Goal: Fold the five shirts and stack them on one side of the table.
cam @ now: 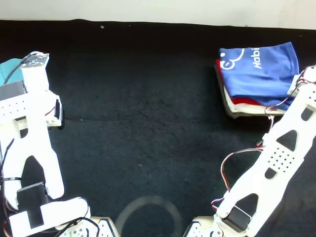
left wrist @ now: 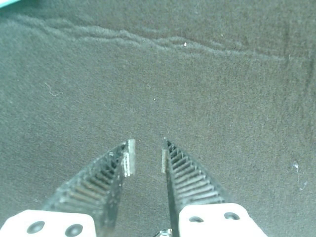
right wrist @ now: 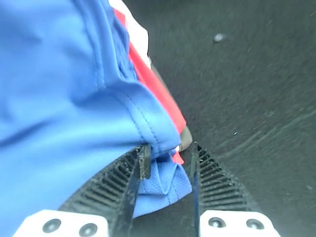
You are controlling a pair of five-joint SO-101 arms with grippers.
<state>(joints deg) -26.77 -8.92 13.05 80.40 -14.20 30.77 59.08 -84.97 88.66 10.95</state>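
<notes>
Where the high view looks down, the inventory runs as follows.

1. Desk [cam: 148,123]: covered edge to edge in black cloth with a slightly fuzzy nap. A long shallow crease [left wrist: 148,42] ripples across it beyond the left hand. A faint pale ring [cam: 148,215] marks the cloth at the near edge, between the two arm bases.
2. Wall [cam: 148,10]: a plain pale strip along the far edge of the desk.
3. Stack [cam: 232,89]: at the far right of the desk. Blue shirt [cam: 261,69] on top, folded, white print up; red shirt [cam: 242,101] under it, showing as a thin edge; white shirt [cam: 247,109] lower still. How many layers lie in all cannot be told.
4. Teal shirt [cam: 7,69]: at the far left edge, partly behind the left arm [cam: 34,138], well apart from the stack.
5. Left hand [left wrist: 148,155]: low over bare cloth, fingers a narrow gap apart, nothing between them.
6. Right hand [right wrist: 168,160]: at the near right corner of the stack, fingers narrowly parted astride the blue shirt's hanging hem, not pressed together on it.
7. Right arm [cam: 276,148]: slants from the near edge up to the stack.
</notes>
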